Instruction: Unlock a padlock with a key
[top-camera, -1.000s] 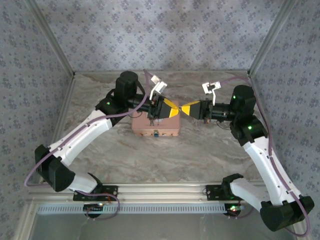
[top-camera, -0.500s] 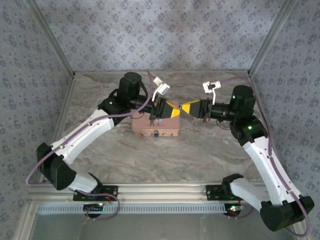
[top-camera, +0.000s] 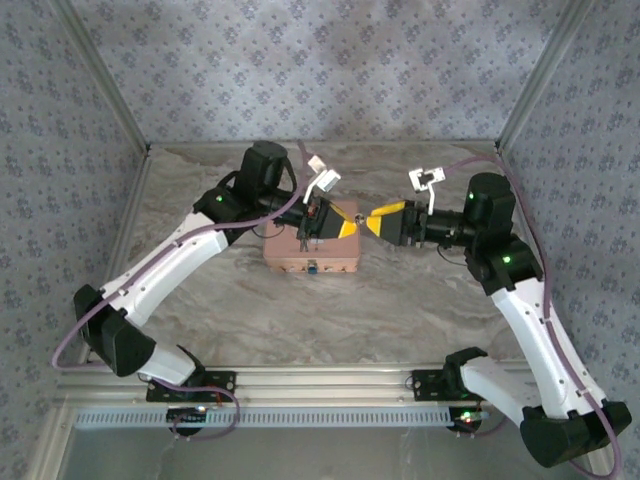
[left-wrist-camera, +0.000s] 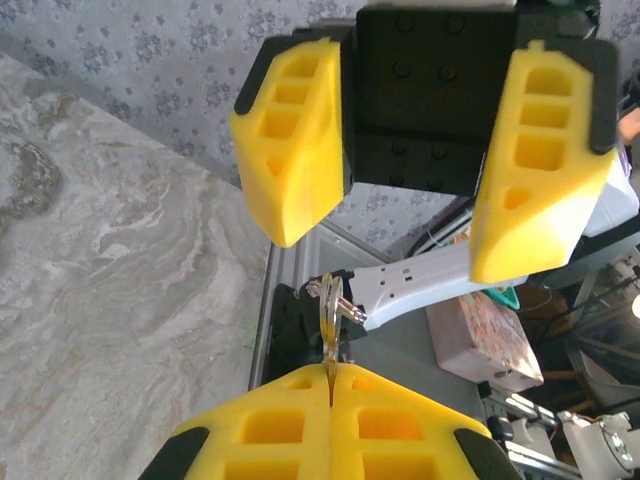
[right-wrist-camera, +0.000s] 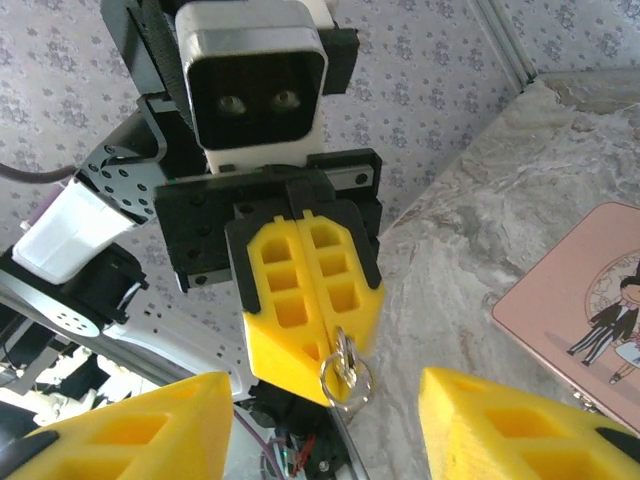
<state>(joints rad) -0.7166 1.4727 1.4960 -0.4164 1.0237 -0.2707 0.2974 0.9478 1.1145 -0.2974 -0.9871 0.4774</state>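
My left gripper (left-wrist-camera: 330, 368) is shut on the key (left-wrist-camera: 331, 320), whose blade is pinched between the yellow pads while its ring (right-wrist-camera: 347, 378) sticks out of the tips. It hovers above the pink tin (top-camera: 310, 255). My right gripper (top-camera: 372, 222) faces it tip to tip and is open, its fingers (left-wrist-camera: 292, 150) spread on either side of the key without touching it. The tiny bluish padlock (top-camera: 313, 267) hangs at the tin's front clasp, below both grippers.
The tin stands mid-table on the marbled surface (top-camera: 400, 300). Patterned walls close the back and sides. Aluminium rails (top-camera: 300, 380) run along the near edge by the arm bases. Part of the tin's printed lid (right-wrist-camera: 580, 310) lies left of my right fingers.
The left gripper has moved down a little. The right arm's elbow has shifted slightly right. The tin has not moved.
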